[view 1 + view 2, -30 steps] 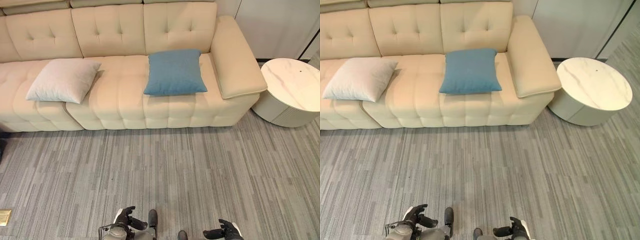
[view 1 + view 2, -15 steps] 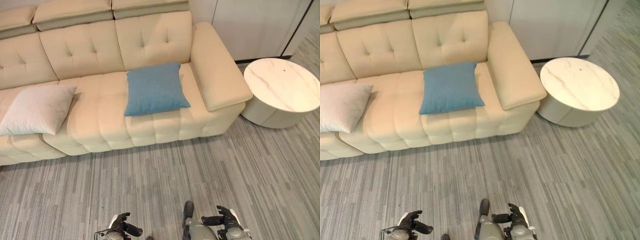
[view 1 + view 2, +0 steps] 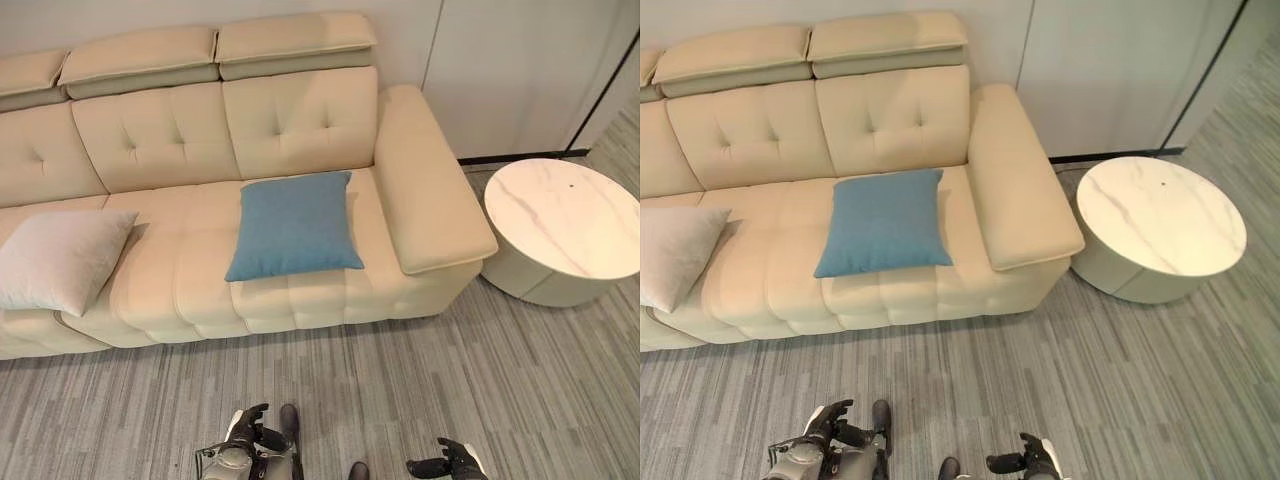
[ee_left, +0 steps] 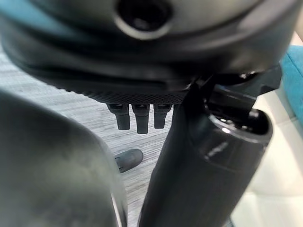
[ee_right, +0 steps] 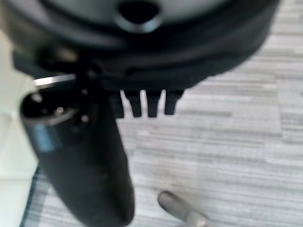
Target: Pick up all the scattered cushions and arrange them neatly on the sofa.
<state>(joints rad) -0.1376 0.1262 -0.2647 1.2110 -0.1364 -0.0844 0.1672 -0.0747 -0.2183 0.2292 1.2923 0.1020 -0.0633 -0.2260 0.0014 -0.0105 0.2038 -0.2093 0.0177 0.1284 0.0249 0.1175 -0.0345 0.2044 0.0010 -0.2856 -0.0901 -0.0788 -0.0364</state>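
A blue cushion (image 3: 295, 225) lies flat on the right seat of the cream sofa (image 3: 300, 120), close to its armrest (image 3: 430, 190). A light grey cushion (image 3: 60, 260) lies on the sofa's left seat, partly cut off by the view's edge. My left hand (image 3: 250, 430) and right hand (image 3: 450, 462) hang low over the carpet, well short of the sofa. Both are open with relaxed fingers and hold nothing. The left wrist view has the left hand's fingers (image 4: 137, 118) over the carpet, and the right wrist view has the right hand's fingers (image 5: 147, 104) likewise.
A round white marble-topped table (image 3: 565, 230) stands on the carpet just right of the sofa's armrest. Grey striped carpet (image 3: 500, 380) stretches between me and the sofa. A pale wall with panels (image 3: 510, 70) rises behind the table.
The camera has shifted, so the sofa's headrests and the wall now show and the light cushion sits further left. Both cushions lie as before; both hands stay low and hold nothing.
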